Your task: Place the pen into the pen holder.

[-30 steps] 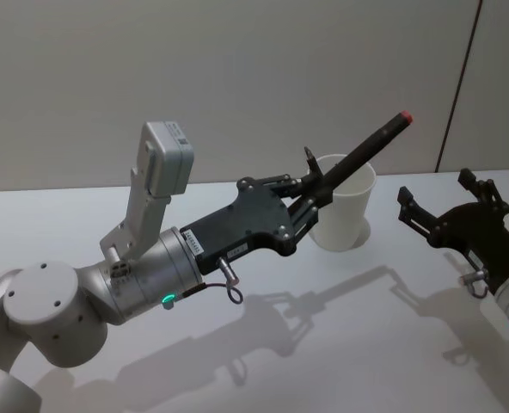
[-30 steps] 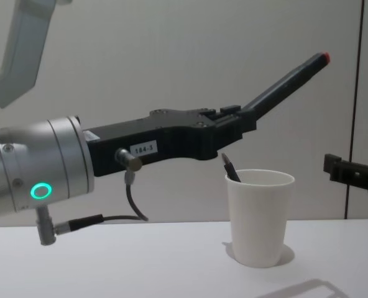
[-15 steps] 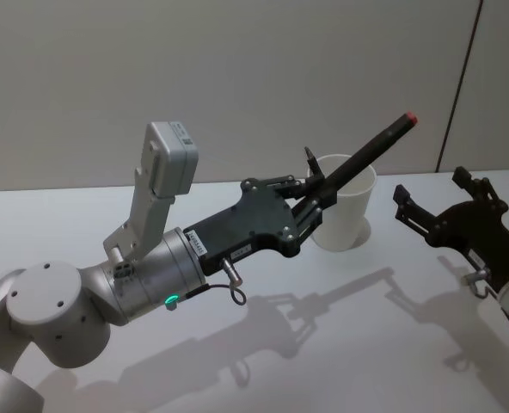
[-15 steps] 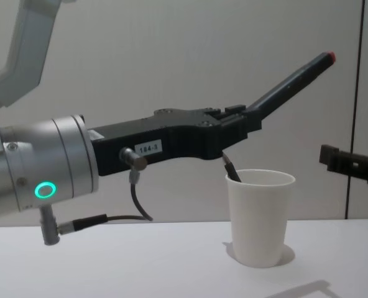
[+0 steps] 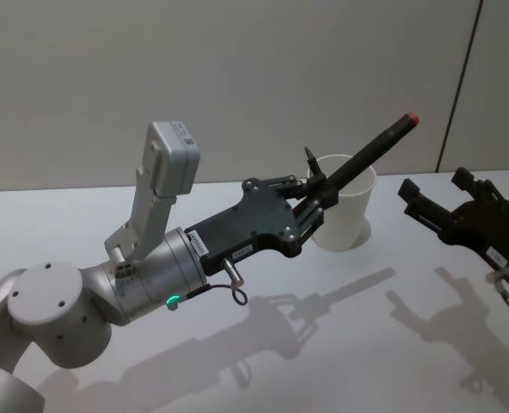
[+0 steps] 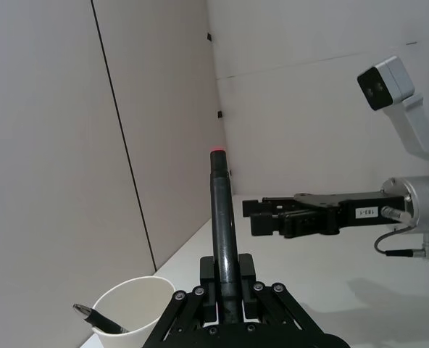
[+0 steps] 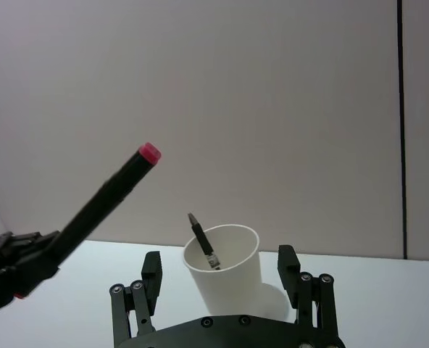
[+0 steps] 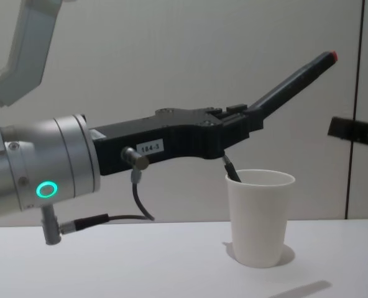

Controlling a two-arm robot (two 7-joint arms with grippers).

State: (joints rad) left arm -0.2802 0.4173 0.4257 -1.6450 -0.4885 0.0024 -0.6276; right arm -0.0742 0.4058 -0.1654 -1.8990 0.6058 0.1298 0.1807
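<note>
My left gripper (image 5: pixel 316 196) is shut on the pen (image 5: pixel 371 151), a long black stick with a red end. The pen points up and away over the pen holder (image 5: pixel 345 215), a white paper cup standing upright on the table. From the chest, the pen (image 8: pixel 293 81) slants above the pen holder (image 8: pixel 260 217), clear of its rim. In the left wrist view the pen (image 6: pixel 222 232) runs straight out between the shut fingers. My right gripper (image 5: pixel 435 185) hangs open to the right of the cup, apart from it, with nothing in it.
A second black pen (image 7: pixel 202 243) leans inside the cup, its clip end above the rim. The white table (image 5: pixel 323 344) spreads around the cup, and a plain wall stands close behind it.
My right gripper has lifted and drawn back to the right. The left gripper and its pen have stayed almost still over the cup.
</note>
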